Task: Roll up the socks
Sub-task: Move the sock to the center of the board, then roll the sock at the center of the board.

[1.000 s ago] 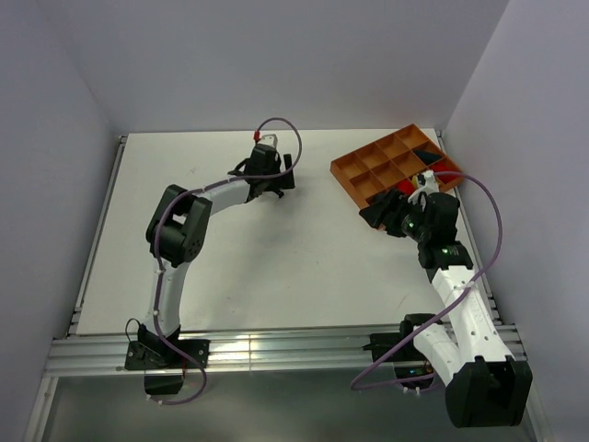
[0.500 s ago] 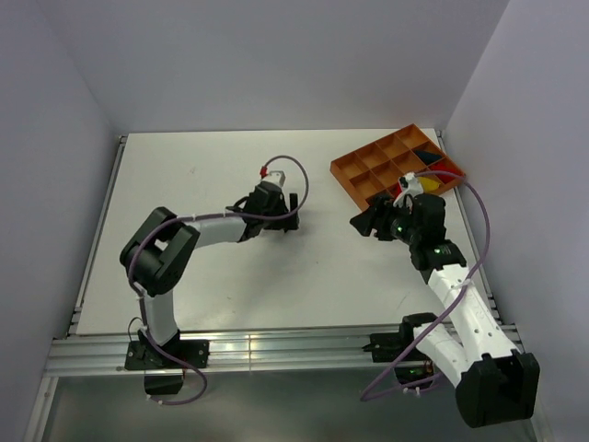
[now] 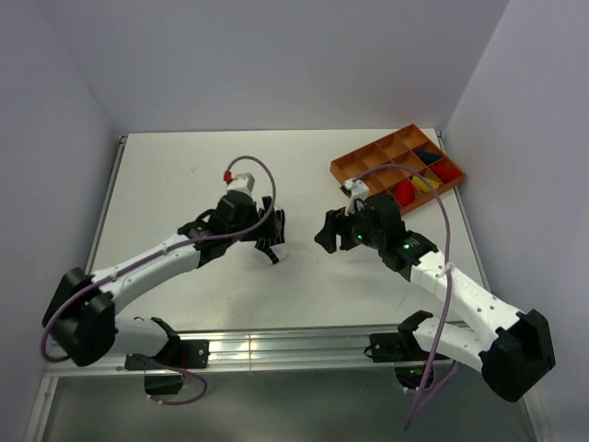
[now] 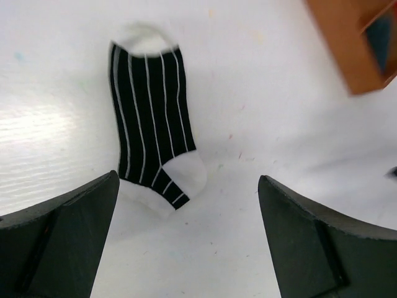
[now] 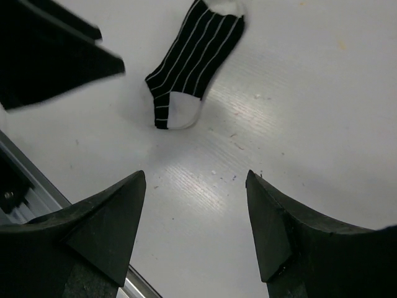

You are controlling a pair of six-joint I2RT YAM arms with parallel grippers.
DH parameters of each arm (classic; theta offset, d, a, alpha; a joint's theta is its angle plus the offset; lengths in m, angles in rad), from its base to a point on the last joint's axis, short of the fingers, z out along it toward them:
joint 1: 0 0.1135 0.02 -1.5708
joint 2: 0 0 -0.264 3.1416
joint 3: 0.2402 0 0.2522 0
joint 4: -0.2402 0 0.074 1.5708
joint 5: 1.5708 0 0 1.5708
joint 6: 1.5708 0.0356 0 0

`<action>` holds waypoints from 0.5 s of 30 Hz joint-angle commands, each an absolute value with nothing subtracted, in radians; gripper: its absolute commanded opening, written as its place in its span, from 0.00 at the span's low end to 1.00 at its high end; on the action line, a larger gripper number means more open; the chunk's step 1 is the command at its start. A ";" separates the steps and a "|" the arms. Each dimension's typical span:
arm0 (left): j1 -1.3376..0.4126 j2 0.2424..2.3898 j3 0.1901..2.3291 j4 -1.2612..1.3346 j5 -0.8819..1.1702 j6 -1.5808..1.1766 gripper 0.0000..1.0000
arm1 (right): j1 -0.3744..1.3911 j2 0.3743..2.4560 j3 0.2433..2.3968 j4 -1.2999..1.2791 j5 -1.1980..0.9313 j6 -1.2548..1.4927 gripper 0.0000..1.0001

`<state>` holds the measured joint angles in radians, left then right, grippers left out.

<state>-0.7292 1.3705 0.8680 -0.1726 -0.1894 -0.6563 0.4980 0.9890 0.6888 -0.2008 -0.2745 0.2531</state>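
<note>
Left gripper (image 4: pixel 188 184) is spread wide with nothing between its jaws, just above the striped sock (image 4: pixel 149 118). The sock lies flat near the centre of the table (image 3: pixel 184 184): soft black knit, thin white lines, white ends. Right gripper (image 5: pixel 195 180), also parted and empty, hangs at the sock's 3 o'clock. A rigid orange divided tray (image 3: pixel 354 170) sits at 2 o'clock. A second ago the right gripper was at the tray and the left at the far centre.

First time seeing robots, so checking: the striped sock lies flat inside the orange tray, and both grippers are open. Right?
Not quite. The striped sock lies flat on the white table, outside the orange tray, as the left wrist view shows. The left gripper and right gripper are indeed open.
</note>
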 commanded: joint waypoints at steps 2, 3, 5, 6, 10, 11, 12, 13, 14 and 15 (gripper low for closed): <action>-0.623 1.226 0.897 -0.297 -0.213 -0.729 0.99 | 0.661 1.102 0.793 -0.149 -0.143 0.121 0.72; -0.600 1.212 0.891 -0.310 -0.209 -0.730 0.99 | 0.692 1.129 0.804 -0.146 -0.120 0.106 0.72; -0.532 1.171 0.873 -0.356 -0.209 -0.733 0.99 | 0.774 1.214 0.844 -0.144 -0.085 0.063 0.71; -0.510 1.146 0.868 -0.377 -0.212 -0.738 0.99 | 0.800 1.244 0.856 -0.141 -0.045 0.048 0.71; -0.392 1.066 0.859 -0.459 -0.175 -0.736 0.99 | 0.903 1.388 0.934 -0.141 0.034 -0.046 0.70; -0.371 1.049 0.851 -0.471 -0.167 -0.729 1.00 | 0.919 1.443 0.946 -0.144 0.046 -0.055 0.70; -0.348 1.030 0.848 -0.479 -0.157 -0.707 0.99 | 0.933 1.469 0.959 -0.146 0.055 -0.066 0.70; -0.306 0.993 0.844 -0.489 -0.150 -0.695 0.99 | 0.952 1.494 0.972 -0.140 0.070 -0.084 0.69; -0.287 0.977 0.832 -0.494 -0.150 -0.683 0.99 | 0.960 1.535 0.982 -0.137 0.077 -0.093 0.68; -0.266 0.963 0.825 -0.495 -0.132 -0.660 1.00 | 0.968 1.554 0.991 -0.138 0.083 -0.103 0.66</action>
